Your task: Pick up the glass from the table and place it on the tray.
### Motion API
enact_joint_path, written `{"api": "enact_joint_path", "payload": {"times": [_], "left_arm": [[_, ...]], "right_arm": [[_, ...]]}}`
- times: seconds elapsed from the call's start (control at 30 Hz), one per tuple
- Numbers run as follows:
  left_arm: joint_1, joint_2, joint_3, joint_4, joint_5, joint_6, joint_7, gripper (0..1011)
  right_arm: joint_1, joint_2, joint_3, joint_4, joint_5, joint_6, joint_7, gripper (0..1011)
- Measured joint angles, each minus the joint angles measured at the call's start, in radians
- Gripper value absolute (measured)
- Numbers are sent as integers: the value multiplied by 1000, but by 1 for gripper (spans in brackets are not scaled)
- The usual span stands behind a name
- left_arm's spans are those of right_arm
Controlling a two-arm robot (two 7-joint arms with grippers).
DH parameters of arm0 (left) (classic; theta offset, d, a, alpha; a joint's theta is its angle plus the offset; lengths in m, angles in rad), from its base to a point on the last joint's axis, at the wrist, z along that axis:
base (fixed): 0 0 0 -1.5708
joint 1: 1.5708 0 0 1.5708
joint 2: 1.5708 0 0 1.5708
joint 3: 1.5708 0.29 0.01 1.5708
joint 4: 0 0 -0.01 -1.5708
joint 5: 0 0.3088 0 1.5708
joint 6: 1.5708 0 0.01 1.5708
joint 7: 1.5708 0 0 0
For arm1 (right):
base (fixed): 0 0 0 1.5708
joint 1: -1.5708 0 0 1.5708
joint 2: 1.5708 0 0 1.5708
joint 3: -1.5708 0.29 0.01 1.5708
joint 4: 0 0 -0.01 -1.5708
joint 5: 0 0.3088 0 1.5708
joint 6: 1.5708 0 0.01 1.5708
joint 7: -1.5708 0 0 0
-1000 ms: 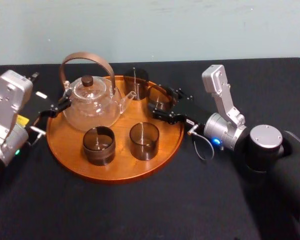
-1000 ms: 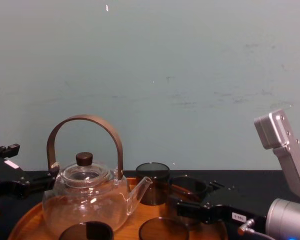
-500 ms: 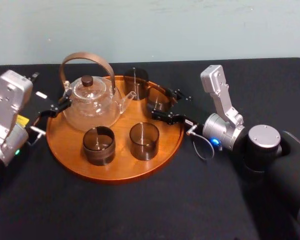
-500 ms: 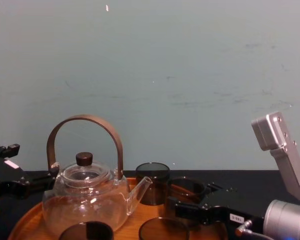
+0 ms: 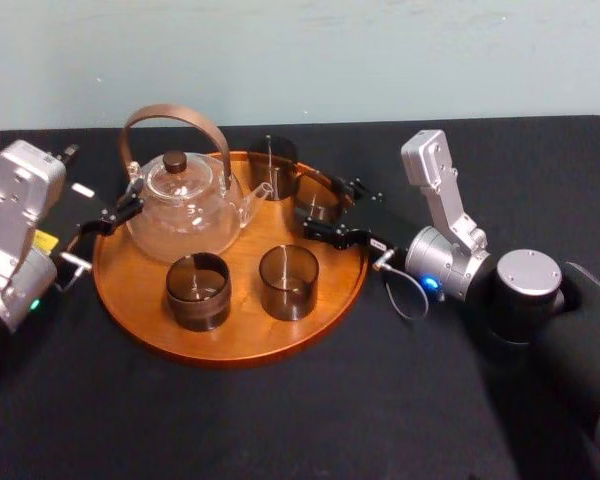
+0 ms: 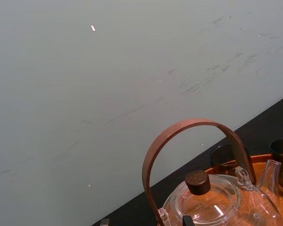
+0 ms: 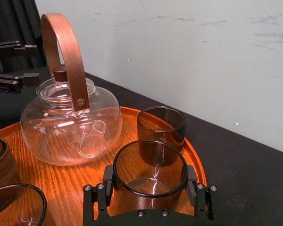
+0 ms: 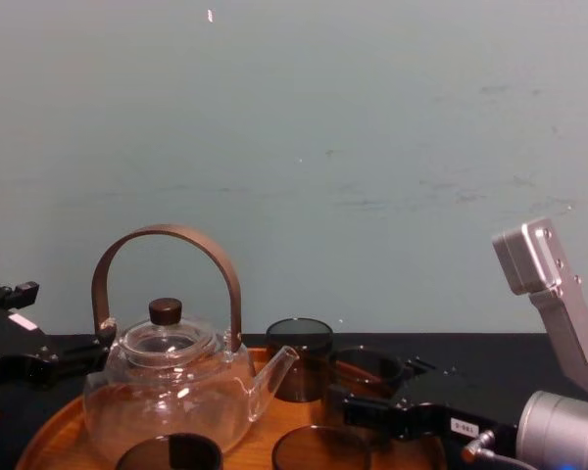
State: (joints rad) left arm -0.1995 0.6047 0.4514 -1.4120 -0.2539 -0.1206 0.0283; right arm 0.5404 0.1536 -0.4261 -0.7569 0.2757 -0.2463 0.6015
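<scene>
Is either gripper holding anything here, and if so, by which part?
The right gripper holds a smoky glass by its upper wall, fingers on opposite sides, over the tray. The left gripper holds nothing.

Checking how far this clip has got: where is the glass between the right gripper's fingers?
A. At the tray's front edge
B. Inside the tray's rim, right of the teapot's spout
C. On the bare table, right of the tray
B: the right gripper clasps the glass over the tray, right of the teapot; the left gripper sits left of the tray.
</scene>
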Motion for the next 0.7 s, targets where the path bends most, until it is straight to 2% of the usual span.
{"api": "enact_joint_path", "payload": {"times": [0.13, 0.27, 0.7], "left_arm": [[0, 0, 0, 0, 0, 0, 0, 1001], [0, 0, 0, 0, 0, 0, 0, 1001], [0, 0, 0, 0, 0, 0, 0, 1001]], "right_arm": [[0, 0, 0, 0, 0, 0, 0, 920], [-1, 1, 0, -1, 0, 1, -1, 1002], [-7, 5, 3, -12, 4, 15, 2, 1002]]}}
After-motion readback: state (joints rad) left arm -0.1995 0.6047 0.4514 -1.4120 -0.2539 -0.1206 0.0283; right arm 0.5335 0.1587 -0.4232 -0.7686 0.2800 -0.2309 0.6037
